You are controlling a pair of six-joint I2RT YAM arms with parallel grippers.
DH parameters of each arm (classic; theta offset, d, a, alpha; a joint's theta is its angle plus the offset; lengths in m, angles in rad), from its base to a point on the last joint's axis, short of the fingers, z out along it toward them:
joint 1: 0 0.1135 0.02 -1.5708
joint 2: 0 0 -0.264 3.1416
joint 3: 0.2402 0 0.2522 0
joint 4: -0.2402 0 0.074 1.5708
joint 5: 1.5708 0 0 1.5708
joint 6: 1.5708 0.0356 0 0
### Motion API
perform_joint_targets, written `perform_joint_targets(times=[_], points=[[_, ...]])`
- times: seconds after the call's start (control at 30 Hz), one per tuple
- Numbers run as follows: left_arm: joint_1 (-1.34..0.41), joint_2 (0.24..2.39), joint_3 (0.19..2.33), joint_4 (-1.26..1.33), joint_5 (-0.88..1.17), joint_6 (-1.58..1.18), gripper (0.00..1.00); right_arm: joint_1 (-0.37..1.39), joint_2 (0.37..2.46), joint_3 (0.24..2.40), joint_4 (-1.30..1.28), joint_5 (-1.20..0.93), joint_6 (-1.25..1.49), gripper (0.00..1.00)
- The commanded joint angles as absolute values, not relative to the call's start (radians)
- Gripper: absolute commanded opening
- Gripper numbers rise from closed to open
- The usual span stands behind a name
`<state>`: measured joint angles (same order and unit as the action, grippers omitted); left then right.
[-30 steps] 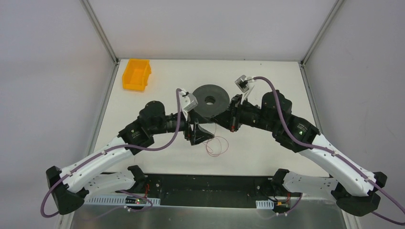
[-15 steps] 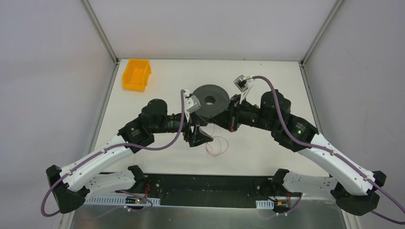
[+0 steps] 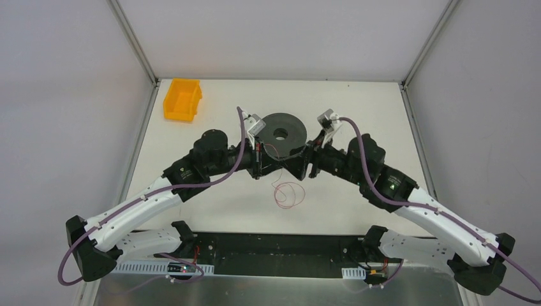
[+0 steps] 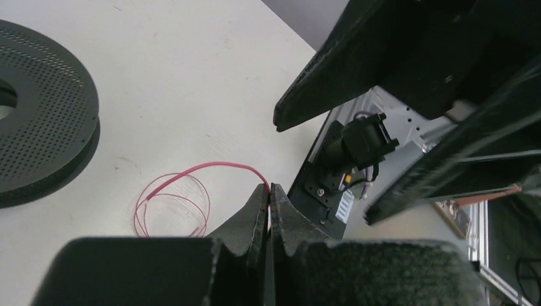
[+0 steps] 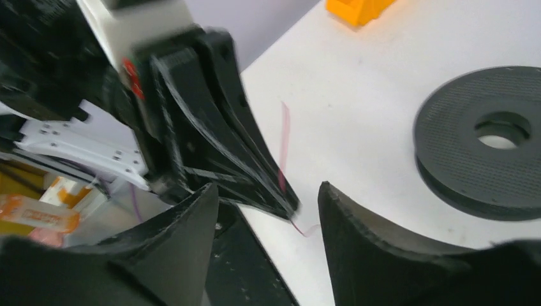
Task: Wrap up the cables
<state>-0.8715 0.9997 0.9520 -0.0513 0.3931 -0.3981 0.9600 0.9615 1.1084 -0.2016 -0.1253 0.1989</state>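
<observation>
Reddish cables [image 4: 220, 164]: loops flat, strand up into left gripper [image 4: 268, 189] | pinching it | right gripper [image 5: 268, 188] parted, empty

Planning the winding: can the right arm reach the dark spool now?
Not freely. The right gripper stands open high above the table; the left gripper, pinching the red wire, is in its way, right at its fingers.

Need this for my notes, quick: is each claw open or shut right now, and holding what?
Left claw: shut, pinching the thin red cable.
Right claw: open, gripping nothing, with the tip of the left claw between its spread fingers.
</observation>
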Motion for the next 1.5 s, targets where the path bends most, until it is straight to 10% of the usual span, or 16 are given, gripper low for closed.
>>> perform_joint_targets(times=[0.0, 0.33, 0.63, 0.97, 1.47], points=[[-0.879, 0.930, 0.897, 0.108, 0.230, -0.604, 0.00, 0.963, 0.796, 0.863, 0.139, -0.019, 0.046, 0.64], [-0.880, 0.876, 0.824, 0.269, 0.144, -0.789, 0.00, 0.969, 0.854, 0.767, 0.310, -0.173, -0.045, 0.64], [-0.879, 0.844, 0.793, 0.308, 0.124, -0.840, 0.00, 0.978, 0.849, 0.715, 0.412, -0.068, -0.011, 0.00], [-0.879, 0.756, 1.041, -0.293, 0.162, -0.362, 0.64, 0.942, 0.778, 0.831, 0.001, -0.109, -0.029, 0.00], [-0.879, 0.921, 1.363, -0.686, 0.459, 0.153, 0.66, 0.939, 0.844, 0.991, -0.239, -0.567, 0.033, 0.00]])
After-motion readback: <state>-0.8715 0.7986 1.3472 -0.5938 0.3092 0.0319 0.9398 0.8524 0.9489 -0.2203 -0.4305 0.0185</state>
